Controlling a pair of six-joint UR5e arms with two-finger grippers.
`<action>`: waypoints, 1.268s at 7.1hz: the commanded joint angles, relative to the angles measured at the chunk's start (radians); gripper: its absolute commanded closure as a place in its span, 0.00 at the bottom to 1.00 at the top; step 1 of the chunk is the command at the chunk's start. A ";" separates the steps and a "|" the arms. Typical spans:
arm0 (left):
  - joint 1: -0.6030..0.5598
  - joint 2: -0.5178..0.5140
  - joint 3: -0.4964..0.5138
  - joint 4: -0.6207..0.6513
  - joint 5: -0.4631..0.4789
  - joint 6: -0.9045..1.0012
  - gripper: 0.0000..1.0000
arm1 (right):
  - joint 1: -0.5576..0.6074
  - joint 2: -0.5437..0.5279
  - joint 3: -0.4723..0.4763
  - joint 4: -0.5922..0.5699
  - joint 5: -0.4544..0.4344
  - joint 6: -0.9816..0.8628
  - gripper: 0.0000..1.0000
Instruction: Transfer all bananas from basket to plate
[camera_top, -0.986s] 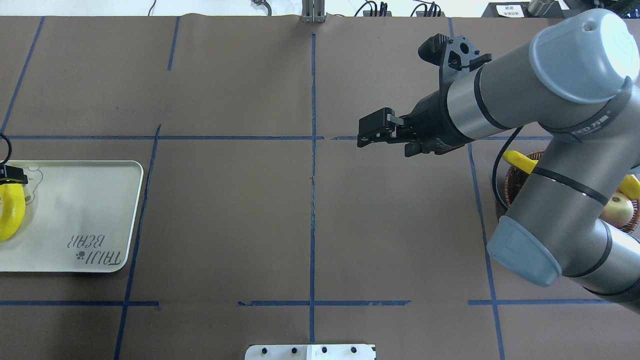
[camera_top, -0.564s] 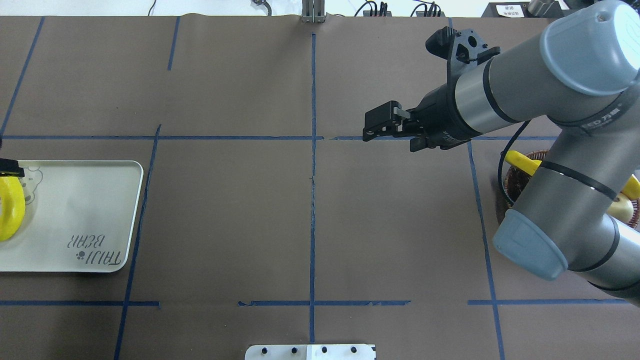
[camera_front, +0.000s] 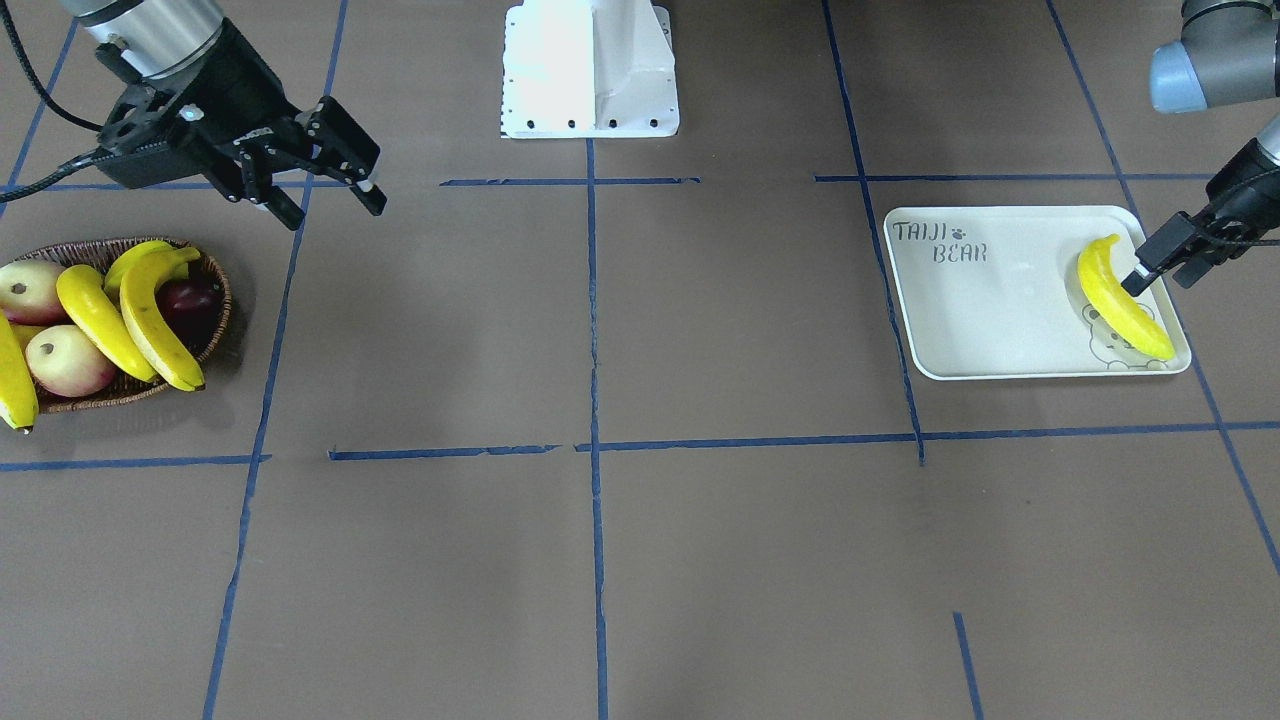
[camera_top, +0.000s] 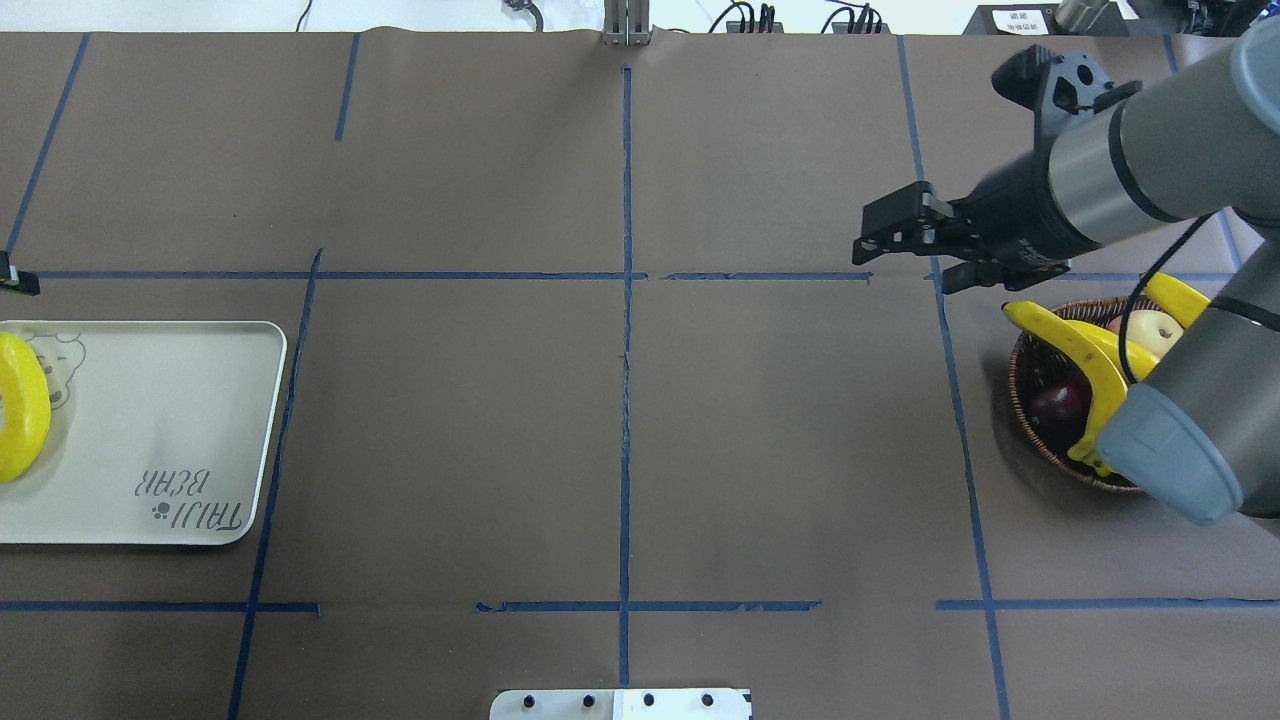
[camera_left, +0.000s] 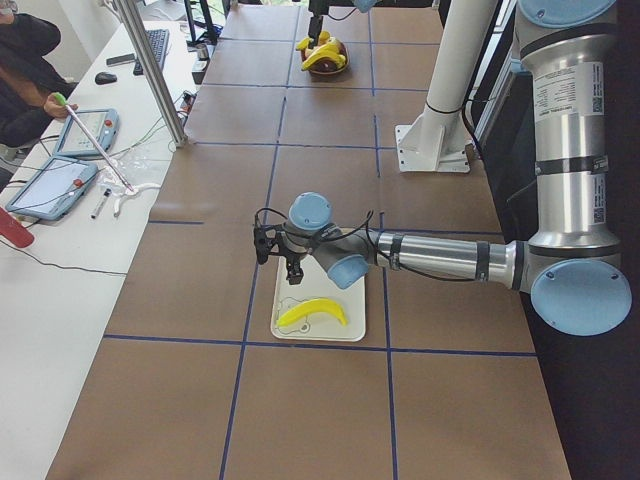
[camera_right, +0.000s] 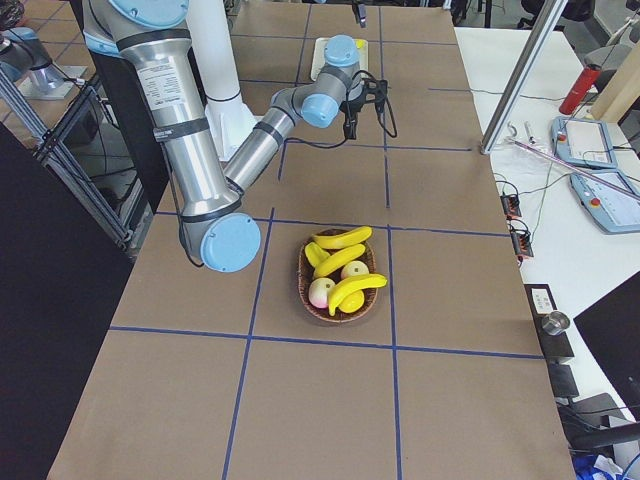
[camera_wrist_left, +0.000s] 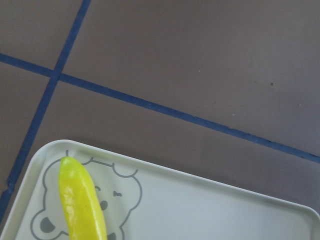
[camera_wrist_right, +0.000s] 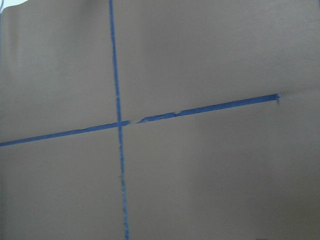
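One yellow banana (camera_front: 1120, 300) lies on the off-white plate (camera_front: 1000, 310), over its bear print, and shows in the left wrist view as a banana tip (camera_wrist_left: 80, 205). My left gripper (camera_front: 1160, 278) hangs open just beyond the plate's edge, clear of that banana; overhead only a sliver of the left gripper (camera_top: 15, 280) shows. More bananas (camera_front: 155, 320) lie in the wicker basket (camera_front: 215, 290) among other fruit. My right gripper (camera_front: 335, 212) is open and empty above the table beside the basket (camera_top: 1030, 420).
Pink-cream apples (camera_front: 65, 360) and a dark red fruit (camera_top: 1058, 405) share the basket. The white robot base (camera_front: 590, 70) stands at the table's robot side. A person sits at a side table with tablets (camera_left: 50, 185). Blue tape lines cross the brown table.
The right arm swung right toward the basket, uncovering the fruit. The left gripper drew back off the banana, which stays on the plate.
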 joint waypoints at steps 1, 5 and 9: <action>0.044 -0.052 -0.010 -0.001 -0.012 -0.062 0.00 | 0.011 -0.167 0.004 0.003 -0.009 -0.014 0.00; 0.172 -0.168 -0.005 -0.013 -0.074 -0.253 0.00 | 0.012 -0.310 -0.014 0.017 -0.075 -0.067 0.00; 0.222 -0.207 -0.005 -0.013 -0.029 -0.294 0.00 | 0.008 -0.336 -0.103 0.013 -0.119 -0.365 0.00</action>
